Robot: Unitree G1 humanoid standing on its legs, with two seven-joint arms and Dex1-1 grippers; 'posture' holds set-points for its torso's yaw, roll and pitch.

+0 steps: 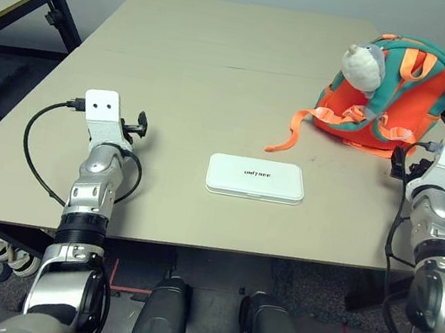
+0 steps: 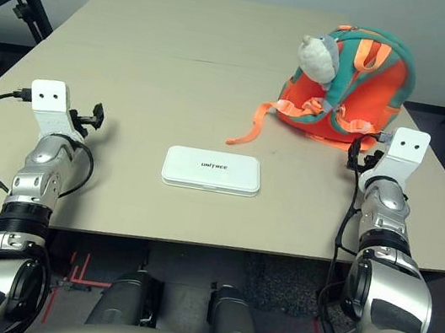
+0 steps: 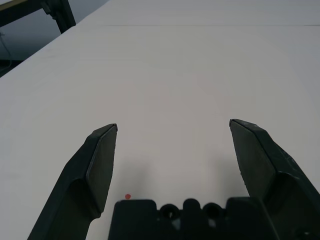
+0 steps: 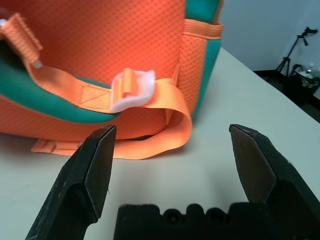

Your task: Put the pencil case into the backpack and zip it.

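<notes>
Case lay flat mid-tabletop, between both arms. Backpack sat far right, straps forward. Left tool gaped over bare surface; right tool gaped just before the backpack, probably readying to steady it.

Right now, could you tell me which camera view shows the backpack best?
The left eye view shows the whole backpack with its plush toy; the right eye view matches. The right wrist view gives a close-up of its lower side and strap.
</notes>
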